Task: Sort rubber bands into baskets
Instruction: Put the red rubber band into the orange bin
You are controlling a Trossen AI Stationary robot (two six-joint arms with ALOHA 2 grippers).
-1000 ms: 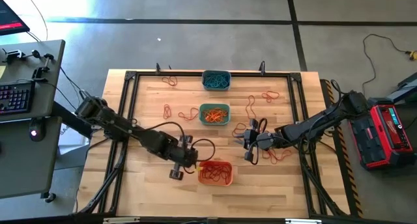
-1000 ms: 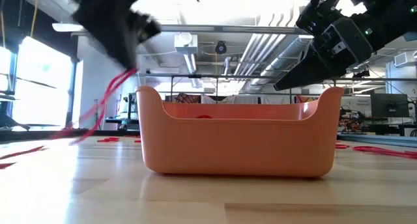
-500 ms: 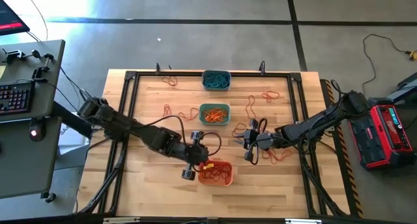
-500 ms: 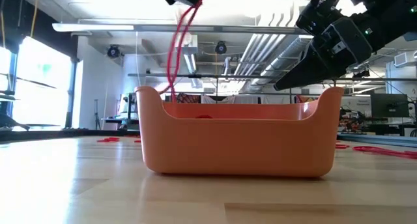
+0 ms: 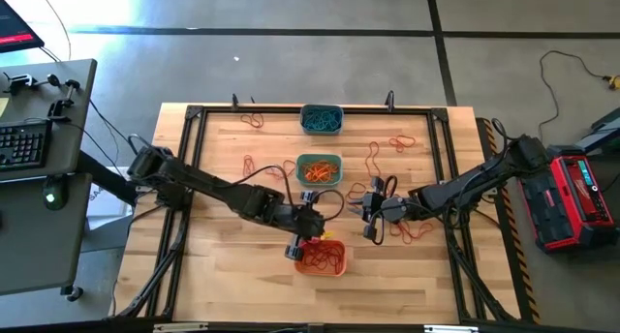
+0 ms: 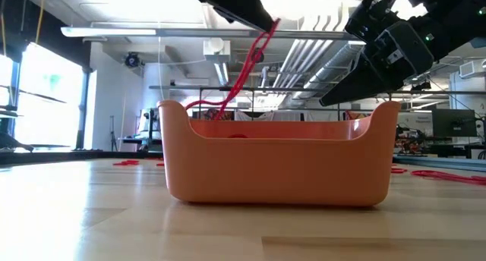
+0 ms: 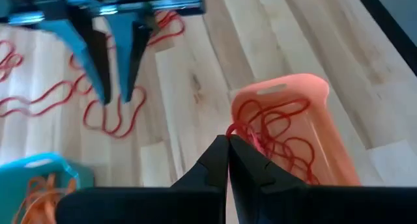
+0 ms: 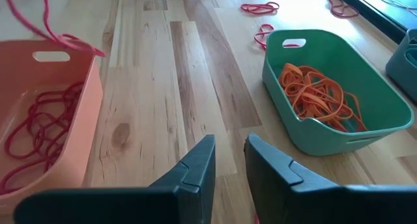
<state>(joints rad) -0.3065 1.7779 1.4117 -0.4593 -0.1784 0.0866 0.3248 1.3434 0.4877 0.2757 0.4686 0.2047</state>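
Red is what I see pinched in my left gripper [image 7: 228, 140]: a single red rubber band [image 6: 247, 67] hangs from its closed fingertips, its lower end draped over the rim of the orange basket [image 5: 321, 257] at the near edge of the wooden table [image 5: 223, 275]. From the level camera the band slants down from the gripper to the basket's rim on the left side. My left wrist camera shows more red bands [image 7: 277, 133] lying tangled on the floor of that basket. The teal-green basket [image 5: 319, 169] sits mid-table, beyond the orange one, with orange bands [image 8: 319, 97] piled in it, and the grey-blue basket [image 5: 321, 119] stands at the far edge holding blue-teal bands [image 5: 321, 121]. Loose red bands [image 5: 399, 143] remain scattered on the wood, some near the far corners and a cluster just beside my right gripper [image 5: 371, 214]. That right gripper hovers low over the table between the orange and teal-green baskets, off to their right, its two fingers [image 8: 195, 168] standing slightly apart with nothing between them. In the left wrist view I can make out the right gripper's blue-tinted fingers pointing down over one of the loose red loops [image 7: 114, 116].
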